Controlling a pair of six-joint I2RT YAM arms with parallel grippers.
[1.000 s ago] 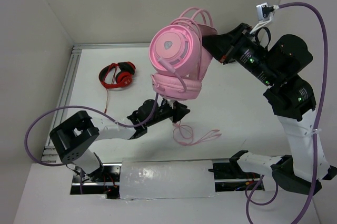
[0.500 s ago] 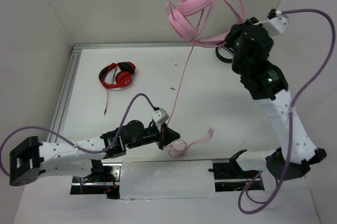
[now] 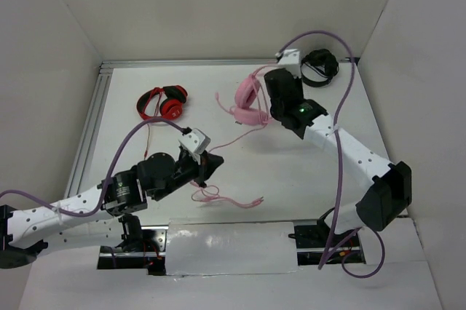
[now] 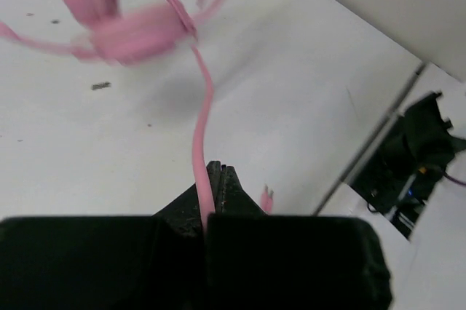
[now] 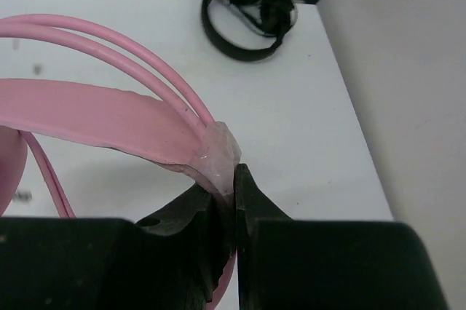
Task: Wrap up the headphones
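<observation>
Headphones (image 3: 247, 99) held up above the table (image 3: 291, 172); left gripper (image 3: 214, 165) newly tight on the cable (image 4: 200, 117).

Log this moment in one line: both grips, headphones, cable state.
left fingers: shut on cable | right fingers: shut on headband | headphones: far side of table | wrap: cable partly wound

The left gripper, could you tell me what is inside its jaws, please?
The left gripper is shut on the thin pink cable, which leads to the headphones. The gripper's black body hides where the cable goes below.
</observation>
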